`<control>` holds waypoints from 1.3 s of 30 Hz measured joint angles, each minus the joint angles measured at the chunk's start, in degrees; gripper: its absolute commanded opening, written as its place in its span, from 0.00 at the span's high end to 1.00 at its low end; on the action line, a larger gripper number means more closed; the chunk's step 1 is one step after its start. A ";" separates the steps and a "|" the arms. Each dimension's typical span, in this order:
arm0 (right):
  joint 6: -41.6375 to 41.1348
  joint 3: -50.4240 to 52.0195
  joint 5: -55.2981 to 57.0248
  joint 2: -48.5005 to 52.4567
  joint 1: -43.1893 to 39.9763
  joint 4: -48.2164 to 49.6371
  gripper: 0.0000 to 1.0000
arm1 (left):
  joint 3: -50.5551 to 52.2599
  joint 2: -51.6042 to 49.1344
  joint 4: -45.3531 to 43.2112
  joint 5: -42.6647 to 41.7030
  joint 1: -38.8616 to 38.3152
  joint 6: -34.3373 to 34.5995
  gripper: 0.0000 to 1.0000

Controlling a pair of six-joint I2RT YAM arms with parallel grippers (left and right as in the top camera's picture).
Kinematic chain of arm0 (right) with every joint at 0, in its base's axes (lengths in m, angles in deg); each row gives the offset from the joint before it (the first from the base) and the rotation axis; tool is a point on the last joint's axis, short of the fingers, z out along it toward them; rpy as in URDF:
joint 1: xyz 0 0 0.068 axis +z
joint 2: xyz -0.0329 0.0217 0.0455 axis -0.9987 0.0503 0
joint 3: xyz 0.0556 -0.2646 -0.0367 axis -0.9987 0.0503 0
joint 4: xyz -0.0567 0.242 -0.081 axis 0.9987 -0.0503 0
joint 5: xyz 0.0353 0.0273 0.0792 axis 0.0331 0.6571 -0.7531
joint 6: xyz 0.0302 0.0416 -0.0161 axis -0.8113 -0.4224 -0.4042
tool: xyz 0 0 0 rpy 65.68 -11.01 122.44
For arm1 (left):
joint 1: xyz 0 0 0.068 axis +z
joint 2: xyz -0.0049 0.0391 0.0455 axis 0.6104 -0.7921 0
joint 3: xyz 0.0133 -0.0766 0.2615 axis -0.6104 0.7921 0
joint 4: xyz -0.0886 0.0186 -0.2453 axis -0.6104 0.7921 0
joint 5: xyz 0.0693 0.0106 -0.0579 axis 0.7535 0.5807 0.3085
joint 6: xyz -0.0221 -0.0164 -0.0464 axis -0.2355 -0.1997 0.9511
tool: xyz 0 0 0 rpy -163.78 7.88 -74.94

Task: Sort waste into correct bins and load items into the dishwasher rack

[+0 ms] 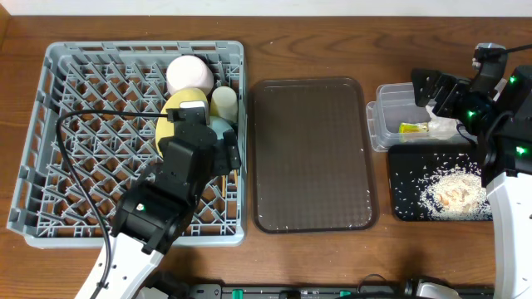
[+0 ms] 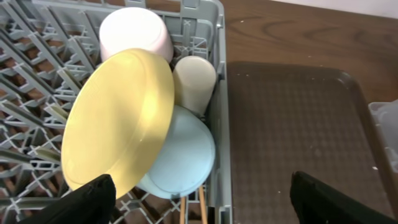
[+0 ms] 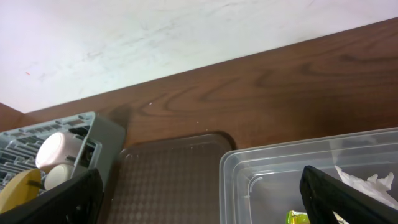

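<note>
Both arms are hovering, and neither is carrying anything. I am holding my left gripper (image 2: 200, 180) over the right side of the dishwasher rack (image 1: 50, 124), fingers (image 2: 87, 202) spread wide with nothing clamped between them. Directly below, the yellow plate (image 2: 118, 118) is leaning on edge across the pegs and overlapping the light-blue bowl (image 2: 183, 155), which is sitting against the rack's right wall. The white cup (image 2: 134, 34) and the small cream cup (image 2: 194, 78) are standing side by side behind them, and the wooden chopsticks (image 2: 202, 208) are poking out under the bowl. My right gripper (image 3: 200, 174) is hanging above the clear tub (image 1: 371, 124), jaws fully apart and empty. The yellow-and-green wrapper (image 1: 413, 128) and the crumpled napkin (image 3: 364, 183) are lying inside that tub. The rice scraps (image 1: 453, 191) are lying in a heap, with loose grains around it, in the black tray (image 1: 399, 208) just beside it. The brown serving tray (image 1: 312, 154) is sitting between rack and bins, showing only a few pale specks near its lower edge. Judgement: loading looks to be at its last step, with every dish in the rack and the waste split between the bins. The next move is calling for a straight lift of the left arm, keeping its left finger off the plate's rim, since the plate is only propped and could tip. After that I am considering whether the specks on the serving tray need clearing; they are too small to identify.
</note>
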 measured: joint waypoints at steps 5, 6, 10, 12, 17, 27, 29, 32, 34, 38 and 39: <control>0.00 0.00 0.00 0.00 0.00 0.00 0.01 | 0.00 -0.33 0.13 0.63 0.00 0.00 0.08; 0.00 0.00 0.00 0.00 0.00 0.00 0.01 | 0.00 -0.35 0.13 0.79 0.00 0.00 0.08; 0.00 0.00 0.00 0.00 0.00 0.00 0.01 | 0.00 -0.35 0.13 0.98 0.00 0.00 0.08; 0.00 0.00 0.00 0.00 0.00 0.00 0.01 | 0.00 -0.35 0.13 1.01 0.00 0.00 0.07; 0.00 0.00 0.00 0.00 0.02 0.00 0.01 | 0.00 -0.35 0.13 1.01 0.00 0.00 0.07; 0.00 0.00 0.00 0.04 0.00 0.00 0.01 | 0.00 -0.37 0.13 1.01 0.00 0.00 0.07; 0.00 0.00 0.00 0.20 0.00 -0.02 0.01 | 0.02 -0.37 0.13 1.01 0.00 0.00 0.07; 0.00 0.00 0.02 0.33 0.00 -1.40 0.01 | 0.00 -0.37 0.13 1.01 0.00 0.00 0.07; 0.00 0.00 0.02 0.31 0.00 -2.86 0.01 | 0.00 -0.37 0.13 1.01 0.00 0.00 0.07; 0.15 0.00 0.07 -0.76 0.00 -7.58 0.01 | 0.00 -0.37 0.13 1.01 0.00 0.00 0.07; 0.20 0.00 0.04 -1.55 0.02 -8.70 0.01 | 0.00 -0.37 0.13 1.03 0.00 0.00 0.07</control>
